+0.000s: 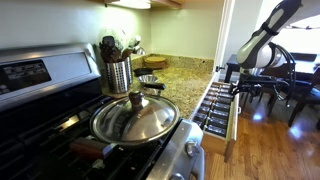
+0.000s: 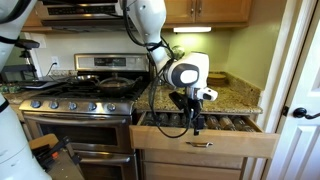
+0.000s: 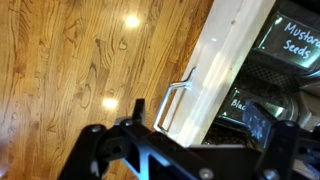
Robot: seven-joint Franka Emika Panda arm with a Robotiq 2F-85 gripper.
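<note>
Standing by the stove [image 2: 85,95], I see the granite countertop [image 2: 235,97] beside it and, under its edge, a wooden drawer [image 2: 205,143] open wide. The end effector [image 2: 194,125] straddles the drawer's front panel, fingers spread apart, gripping nothing. Inside lie rows of spice jars [image 3: 290,40]; a metal handle [image 3: 172,100] sits on the drawer's front.

Open drawer [image 2: 205,143]; spice jars [image 2: 228,123] inside
</note>
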